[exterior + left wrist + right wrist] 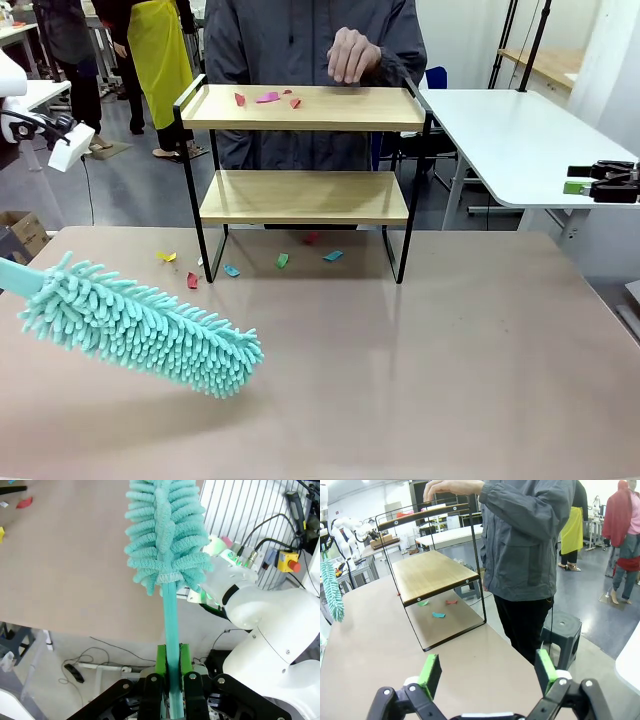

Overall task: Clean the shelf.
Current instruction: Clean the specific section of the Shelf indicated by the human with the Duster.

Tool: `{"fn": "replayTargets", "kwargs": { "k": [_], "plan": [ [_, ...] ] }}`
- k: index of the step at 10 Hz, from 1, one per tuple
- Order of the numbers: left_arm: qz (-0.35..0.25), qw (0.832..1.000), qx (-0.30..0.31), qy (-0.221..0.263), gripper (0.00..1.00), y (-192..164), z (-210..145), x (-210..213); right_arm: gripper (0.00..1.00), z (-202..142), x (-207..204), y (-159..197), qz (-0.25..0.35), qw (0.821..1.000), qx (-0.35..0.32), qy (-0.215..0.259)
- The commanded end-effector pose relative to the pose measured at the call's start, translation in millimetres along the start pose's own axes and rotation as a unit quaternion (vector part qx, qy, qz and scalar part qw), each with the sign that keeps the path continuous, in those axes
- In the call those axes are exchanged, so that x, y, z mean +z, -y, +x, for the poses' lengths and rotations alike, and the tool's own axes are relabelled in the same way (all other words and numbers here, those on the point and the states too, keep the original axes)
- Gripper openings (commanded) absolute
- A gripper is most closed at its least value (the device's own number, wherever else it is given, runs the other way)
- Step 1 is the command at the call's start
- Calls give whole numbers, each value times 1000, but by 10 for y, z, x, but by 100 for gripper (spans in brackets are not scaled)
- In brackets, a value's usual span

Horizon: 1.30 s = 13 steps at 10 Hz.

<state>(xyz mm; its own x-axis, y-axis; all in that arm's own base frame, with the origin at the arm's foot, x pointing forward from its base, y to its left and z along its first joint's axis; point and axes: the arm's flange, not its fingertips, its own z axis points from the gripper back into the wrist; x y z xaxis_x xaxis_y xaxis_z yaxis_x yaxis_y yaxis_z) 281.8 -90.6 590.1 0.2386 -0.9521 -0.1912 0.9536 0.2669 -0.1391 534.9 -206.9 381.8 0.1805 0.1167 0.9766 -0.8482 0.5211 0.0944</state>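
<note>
The shelf (340,108) stands at the table's far middle, two wooden boards in a black frame; the right wrist view shows the shelf (427,575) too. Pink and red paper scraps (267,97) lie on its top board. More coloured scraps (282,260) are scattered on the table under and left of it. A teal fluffy duster (140,325) hovers over the table's left front. My left gripper (171,655) is shut on the duster's handle (170,610). My right gripper (488,672) is open and holds nothing, out past the table's right edge (580,183). The person's hand (352,55) hangs over the top board.
The person stands right behind the shelf. A white table (510,140) adjoins at the far right. A grey stool (561,627) is on the floor beside the person. Open tabletop (420,360) stretches in front of the shelf.
</note>
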Motion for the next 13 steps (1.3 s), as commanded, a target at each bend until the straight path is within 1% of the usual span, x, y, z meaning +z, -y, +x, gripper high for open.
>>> {"fn": "replayTargets", "kwargs": {
  "k": [1,13],
  "plan": [
    [-5,1000,0,12,13,9,-22,-8,100,27,-14,-4,1,1000,3,-1],
    [-5,1000,0,12,13,9,-22,-8,100,27,-14,-4,1,1000,3,-1]
  ]
}}
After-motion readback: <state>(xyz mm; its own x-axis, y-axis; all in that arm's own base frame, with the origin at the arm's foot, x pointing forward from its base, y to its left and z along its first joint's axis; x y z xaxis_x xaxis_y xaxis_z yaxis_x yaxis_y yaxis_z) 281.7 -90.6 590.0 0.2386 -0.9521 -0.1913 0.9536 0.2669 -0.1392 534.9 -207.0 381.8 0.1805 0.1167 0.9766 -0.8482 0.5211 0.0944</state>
